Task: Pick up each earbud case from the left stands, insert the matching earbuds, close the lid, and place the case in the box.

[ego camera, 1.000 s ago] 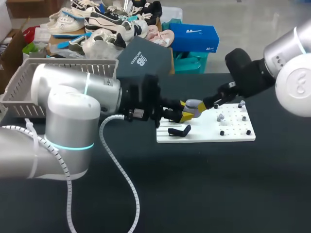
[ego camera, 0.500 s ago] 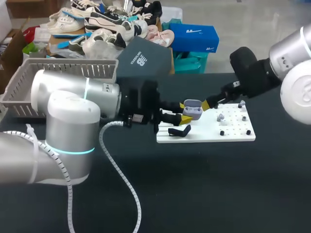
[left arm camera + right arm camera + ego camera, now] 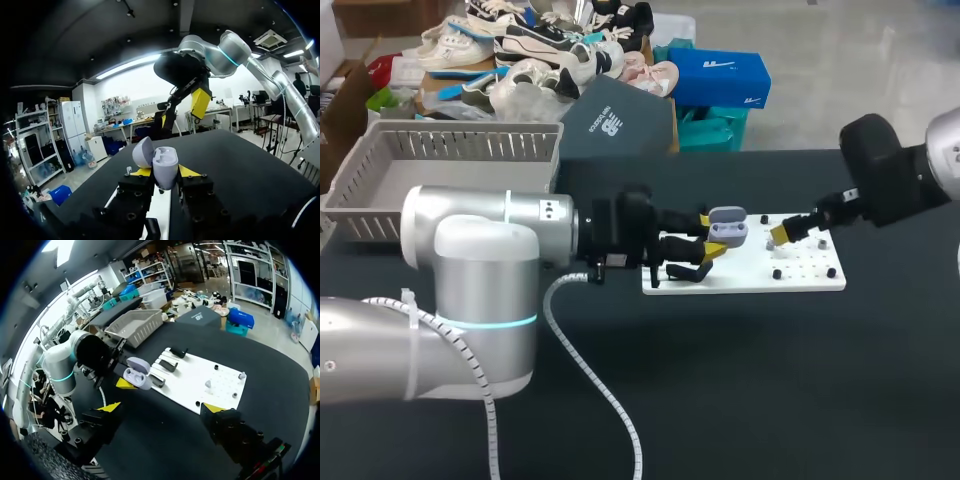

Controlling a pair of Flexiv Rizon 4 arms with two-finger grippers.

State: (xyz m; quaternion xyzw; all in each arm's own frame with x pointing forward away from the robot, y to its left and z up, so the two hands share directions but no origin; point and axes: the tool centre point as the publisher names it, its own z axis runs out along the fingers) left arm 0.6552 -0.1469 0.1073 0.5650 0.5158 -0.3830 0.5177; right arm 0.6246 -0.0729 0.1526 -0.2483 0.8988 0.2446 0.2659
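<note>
Your left gripper pinches the open earbud case.
Your right gripper, spread and empty, has the earbuds just ahead.

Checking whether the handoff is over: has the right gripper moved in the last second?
Yes. The right gripper has pulled back from the case, toward the right end of the board.

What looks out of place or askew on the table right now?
Nothing stands out. The earbud case, lid open, is gripped in the left jaws over the white board; the right jaws hang open and empty, apart from it.
</note>
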